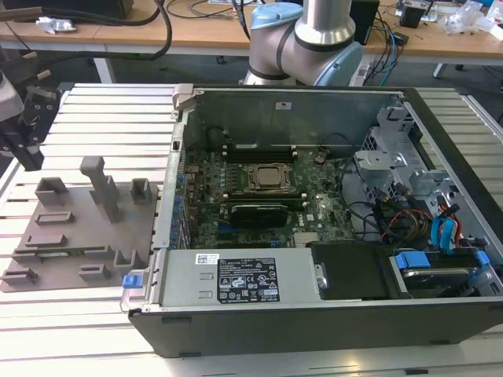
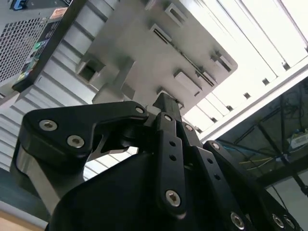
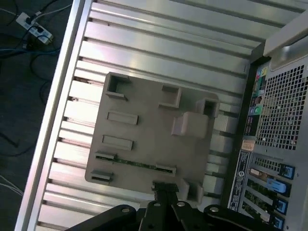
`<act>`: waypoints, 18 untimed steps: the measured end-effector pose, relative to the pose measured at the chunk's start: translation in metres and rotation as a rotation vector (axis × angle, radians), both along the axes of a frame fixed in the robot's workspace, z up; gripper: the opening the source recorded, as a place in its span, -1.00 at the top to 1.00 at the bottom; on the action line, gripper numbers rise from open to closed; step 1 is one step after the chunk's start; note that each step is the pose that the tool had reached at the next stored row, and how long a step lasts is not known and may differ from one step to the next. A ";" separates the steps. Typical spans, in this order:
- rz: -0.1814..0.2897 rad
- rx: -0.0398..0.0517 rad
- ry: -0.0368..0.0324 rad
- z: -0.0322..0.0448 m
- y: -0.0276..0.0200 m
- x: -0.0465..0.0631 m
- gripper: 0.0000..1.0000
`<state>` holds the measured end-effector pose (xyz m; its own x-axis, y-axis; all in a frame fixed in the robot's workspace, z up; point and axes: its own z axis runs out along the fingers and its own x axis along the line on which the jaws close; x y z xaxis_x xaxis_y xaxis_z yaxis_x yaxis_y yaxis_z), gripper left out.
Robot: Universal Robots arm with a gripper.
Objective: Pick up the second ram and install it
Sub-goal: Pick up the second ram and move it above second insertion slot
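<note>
Counter: your slatted metal counter (image 1: 94,102) carries everything; the open computer case (image 1: 314,330) takes up its right side and a grey tray (image 1: 78,228) lies on its left.
Arm: you can see its base (image 1: 314,39) standing behind the far wall of the case.
Computer case: you look down into it at a slant, with the green motherboard (image 1: 314,224) flat on its floor and the processor socket (image 1: 267,179) near the middle of the board.
Tray: you will find it just left of the case, with raised grey holders standing on it.
Gripper: your gripper (image 1: 30,157) hangs over the left end of the counter, above the tray. In both wrist views (image 2: 166,102) (image 3: 163,185) its tips look drawn together with nothing between them.
Second ram: the second ram (image 3: 134,162) is a thin green stick lying in the tray, held at each end by a small holder. In the exterior view you see it (image 1: 67,251) along the near part of the tray, apart from the gripper and outside the case.
</note>
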<state>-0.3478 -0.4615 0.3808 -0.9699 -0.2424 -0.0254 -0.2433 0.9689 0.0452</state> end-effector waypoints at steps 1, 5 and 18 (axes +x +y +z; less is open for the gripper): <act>0.022 0.0000 0.0001 0.0000 0.0000 0.000 0.80; 0.081 0.0000 0.0000 0.0000 0.0000 0.000 0.80; 0.349 -0.0001 0.0000 0.0000 0.0000 0.000 0.80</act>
<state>-0.3478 -0.4615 0.3808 -0.8286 -0.5593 -0.0254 -0.5598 0.8274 0.0452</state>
